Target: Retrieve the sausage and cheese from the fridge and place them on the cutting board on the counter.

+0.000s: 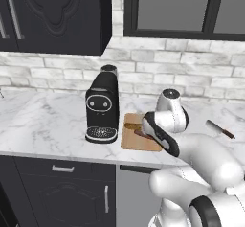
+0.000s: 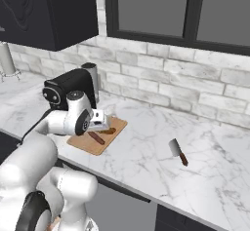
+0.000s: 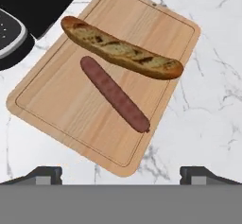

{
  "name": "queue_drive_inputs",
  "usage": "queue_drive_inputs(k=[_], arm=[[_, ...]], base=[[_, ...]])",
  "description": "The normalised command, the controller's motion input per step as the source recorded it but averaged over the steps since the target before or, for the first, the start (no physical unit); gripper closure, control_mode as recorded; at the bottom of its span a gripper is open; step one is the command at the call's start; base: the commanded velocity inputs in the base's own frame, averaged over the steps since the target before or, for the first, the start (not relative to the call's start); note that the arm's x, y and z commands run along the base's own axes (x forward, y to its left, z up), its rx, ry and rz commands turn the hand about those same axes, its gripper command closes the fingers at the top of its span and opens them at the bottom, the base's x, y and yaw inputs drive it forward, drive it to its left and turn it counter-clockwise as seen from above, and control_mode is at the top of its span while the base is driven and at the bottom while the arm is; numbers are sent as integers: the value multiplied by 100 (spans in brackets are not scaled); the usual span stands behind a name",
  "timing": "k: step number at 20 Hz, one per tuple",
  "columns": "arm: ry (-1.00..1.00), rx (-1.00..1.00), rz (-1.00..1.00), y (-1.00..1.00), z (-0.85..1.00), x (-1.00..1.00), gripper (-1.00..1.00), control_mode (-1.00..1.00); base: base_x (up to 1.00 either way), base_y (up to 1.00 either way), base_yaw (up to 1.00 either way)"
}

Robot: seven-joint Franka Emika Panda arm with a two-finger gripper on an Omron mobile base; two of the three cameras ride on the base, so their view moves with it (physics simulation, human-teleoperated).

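The reddish-brown sausage (image 3: 115,94) lies flat on the light wooden cutting board (image 3: 61,105), beside a crusty baguette (image 3: 120,48). My gripper (image 3: 123,175) hovers just above the board's near edge, open, with nothing between its fingers. From the base views the sausage (image 2: 96,138) (image 1: 141,134) rests on the board (image 2: 85,144) (image 1: 129,140) directly under my hand (image 2: 102,122). The board sits on the white marble counter (image 1: 43,120). The cheese and the fridge are out of view.
A black coffee machine (image 1: 102,106) (image 2: 68,91) stands on the counter against the board's left side. A cleaver-like knife (image 1: 220,129) (image 2: 178,151) lies on the marble to the right. A brick wall, dark upper cabinets and a window are behind.
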Motion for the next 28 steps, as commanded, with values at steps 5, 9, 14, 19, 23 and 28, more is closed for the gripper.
queue_drive_inputs(k=[5,9,14,19,23,28], arm=[[-15,15,-14,-18,19,-71,-100,-100],[-16,29,-2,-8,4,-63,-100,-100],[-21,11,-9,3,6,-56,-100,-100],[0,0,-9,5,24,-34,-100,-100],[3,-3,-2,5,9,-10,-100,-100],[0,0,0,0,0,0,-100,-100]], base=[[0,0,0],[0,0,0],[0,0,0],[0,0,0],[0,0,0],[0,0,0]])
